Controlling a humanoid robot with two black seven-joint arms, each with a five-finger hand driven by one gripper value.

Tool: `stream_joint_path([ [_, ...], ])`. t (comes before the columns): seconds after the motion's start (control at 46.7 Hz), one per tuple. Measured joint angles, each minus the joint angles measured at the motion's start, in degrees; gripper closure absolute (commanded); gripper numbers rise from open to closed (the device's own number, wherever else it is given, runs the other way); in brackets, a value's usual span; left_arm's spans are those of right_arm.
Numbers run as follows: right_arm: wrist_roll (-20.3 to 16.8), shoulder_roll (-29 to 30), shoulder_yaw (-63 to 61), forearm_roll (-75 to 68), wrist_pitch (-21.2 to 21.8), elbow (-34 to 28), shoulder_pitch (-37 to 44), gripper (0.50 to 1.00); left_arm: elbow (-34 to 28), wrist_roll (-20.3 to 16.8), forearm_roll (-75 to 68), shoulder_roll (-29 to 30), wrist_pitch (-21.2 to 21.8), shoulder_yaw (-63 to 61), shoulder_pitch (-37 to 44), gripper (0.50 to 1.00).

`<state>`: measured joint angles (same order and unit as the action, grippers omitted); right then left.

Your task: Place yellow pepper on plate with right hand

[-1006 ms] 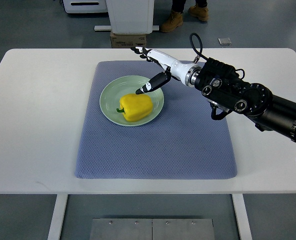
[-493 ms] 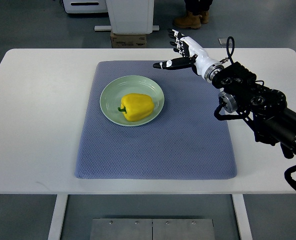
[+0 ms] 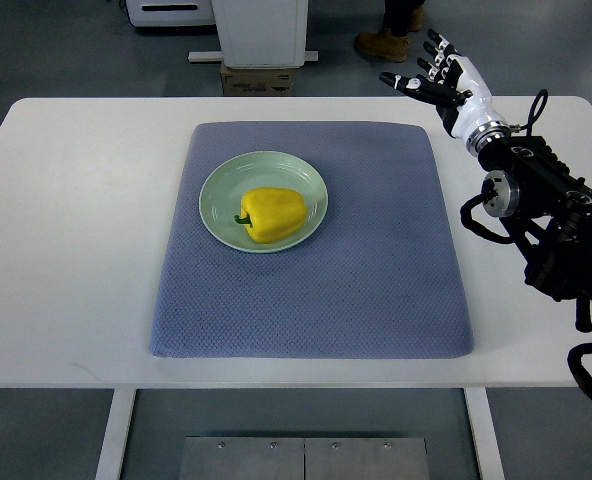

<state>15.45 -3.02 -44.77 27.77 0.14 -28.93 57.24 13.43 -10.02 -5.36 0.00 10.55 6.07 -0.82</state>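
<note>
- Yellow pepper (image 3: 272,214) sat on its side right in the middle of the pale green plate (image 3: 216,182), green stem poking toward the left. Nothing was touching it.
- The plate was on the upper left part of a blue-grey textured mat (image 3: 316,290), and the mat covered most of the middle of the white bench (image 3: 76,220).
- The right robot hand (image 3: 444,78) was well apart from the plate, up over the far right corner of the bench, past the mat's edge. Fingers were spread out and it had hold of nothing at all.
- Its dark arm (image 3: 546,210) came in from the right edge. Left arm didn't show anywhere.
- Beyond the bench you could see a small cardboard box (image 3: 259,79) on the floor, and a person's boots (image 3: 388,42) at the top.
- My read: the placing part looked done, pepper was on the plate and let go, so the step in hand was basically clearing the arm out.
- Next move wouldn't call for much, just getting the hand to a rest spot without swinging low across the plate and knocking the pepper, which looked like it could roll.
</note>
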Motion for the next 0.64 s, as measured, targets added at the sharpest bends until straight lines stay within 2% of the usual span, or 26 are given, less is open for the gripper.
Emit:
stream_joint_path([
  [0.236,0.42,-0.25,-6.7,0.04,0.01,0.05,-2.46,0.5,0.01,0.0,0.0,0.0,0.0,0.0,0.0,0.5],
  [0.642,0.36,-1.91,-11.5,0.01,0.01,-0.17,-8.33,0.5,-0.01,0.0,0.0,0.0,0.0,0.0,0.02,0.5],
])
